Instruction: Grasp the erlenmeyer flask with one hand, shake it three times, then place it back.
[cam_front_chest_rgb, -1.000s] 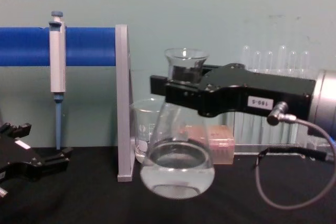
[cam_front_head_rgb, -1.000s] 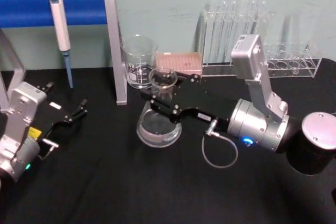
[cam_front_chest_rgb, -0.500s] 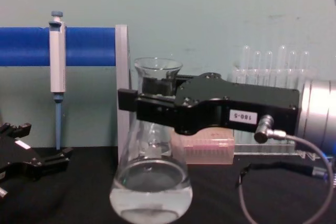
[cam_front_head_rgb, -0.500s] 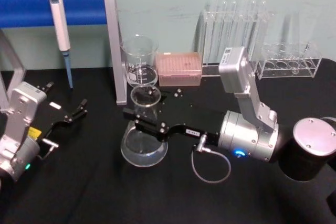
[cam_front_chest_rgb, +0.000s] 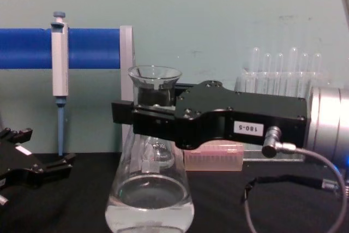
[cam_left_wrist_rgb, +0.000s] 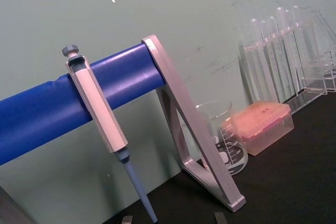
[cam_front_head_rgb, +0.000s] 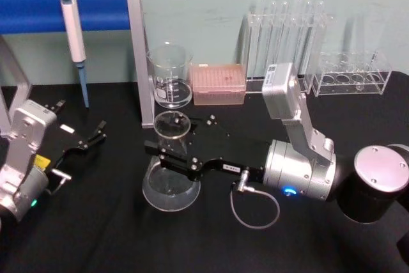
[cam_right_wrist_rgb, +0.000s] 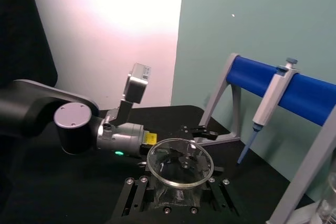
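Observation:
The erlenmeyer flask [cam_front_head_rgb: 170,180] is clear glass with a little clear liquid in its wide base, and it stands upright left of centre over the black table. My right gripper [cam_front_head_rgb: 165,149] reaches in from the right and is shut on its neck just below the flared rim. In the chest view the flask [cam_front_chest_rgb: 150,189] looms large and its base runs off the lower edge, with the right gripper [cam_front_chest_rgb: 151,117] clamped across the neck. The flask's rim [cam_right_wrist_rgb: 180,169] sits close in the right wrist view. My left gripper [cam_front_head_rgb: 80,119] rests parked at the left, open and holding nothing.
A glass beaker [cam_front_head_rgb: 170,75] and a pink tip box [cam_front_head_rgb: 218,84] stand just behind the flask. A blue bar on a grey frame [cam_front_head_rgb: 140,55] holds a pipette [cam_front_head_rgb: 73,27]. Racks of test tubes [cam_front_head_rgb: 287,30] line the back right.
My right gripper has carried the flask leftward and nearer to me, away from the beaker and tip box. The left arm has stayed still.

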